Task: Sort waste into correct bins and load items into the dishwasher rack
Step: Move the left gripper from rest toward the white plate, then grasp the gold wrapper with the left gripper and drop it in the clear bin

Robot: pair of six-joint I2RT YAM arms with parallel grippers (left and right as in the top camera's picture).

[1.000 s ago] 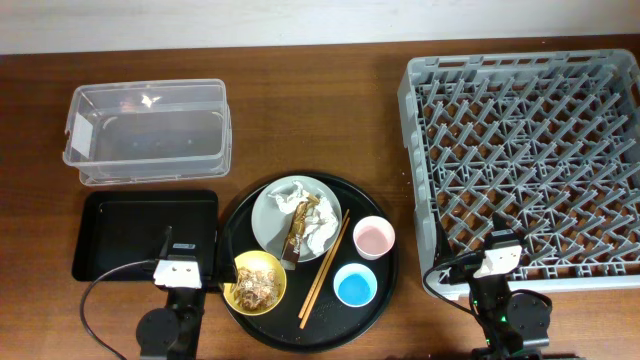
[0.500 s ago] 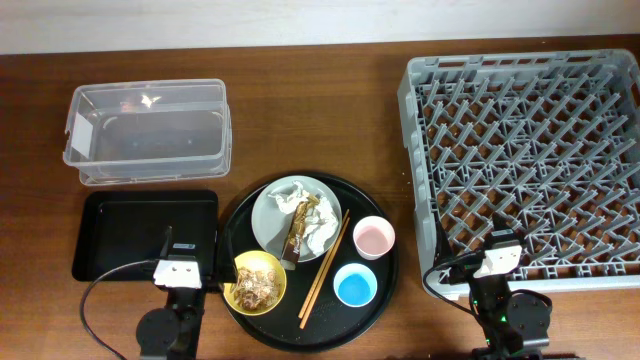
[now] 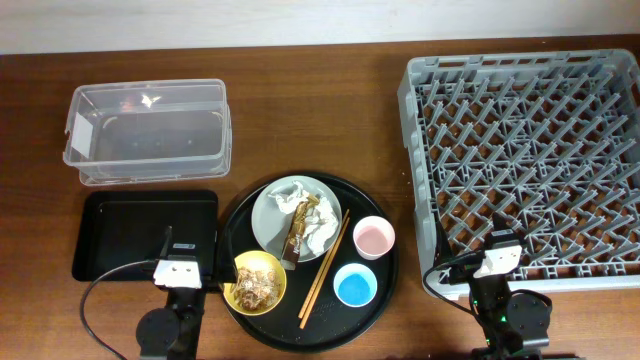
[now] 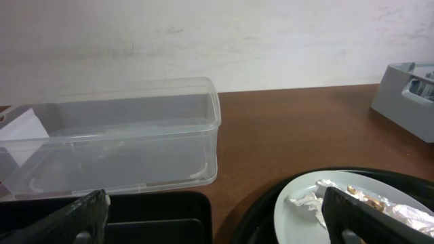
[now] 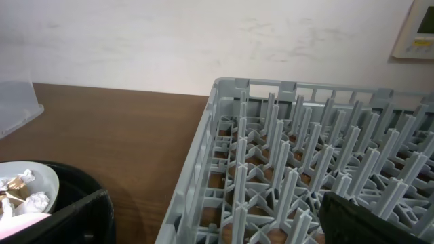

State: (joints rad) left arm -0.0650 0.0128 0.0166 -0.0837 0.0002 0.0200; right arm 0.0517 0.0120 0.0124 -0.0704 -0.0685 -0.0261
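The grey-white plate [image 3: 275, 212] on the round black tray [image 3: 385, 275] holds crumpled tissue [image 3: 318, 232] and a brown-gold wrapper [image 3: 303, 225]. A yellow bowl [image 3: 258, 281] holds food scraps. Chopsticks [image 3: 325, 268], a pink cup [image 3: 373, 238] and a light-blue cup [image 3: 355, 286] lie beside them. The clear box [image 3: 147, 133] and black rectangular tray [image 3: 145, 235] are at the left, the grey rack [image 3: 525, 160] at the right. My left gripper [image 3: 178, 265] is open and empty at the front by the black tray, also in its wrist view [image 4: 217, 227]. My right gripper [image 3: 497, 256] is open at the rack's front edge, also in its wrist view [image 5: 217, 224].
Bare wooden table [image 3: 320, 120] lies between the clear box and the rack. A white wall [image 4: 217, 41] runs behind the table. Cables [image 3: 100, 290] trail from both grippers at the front edge.
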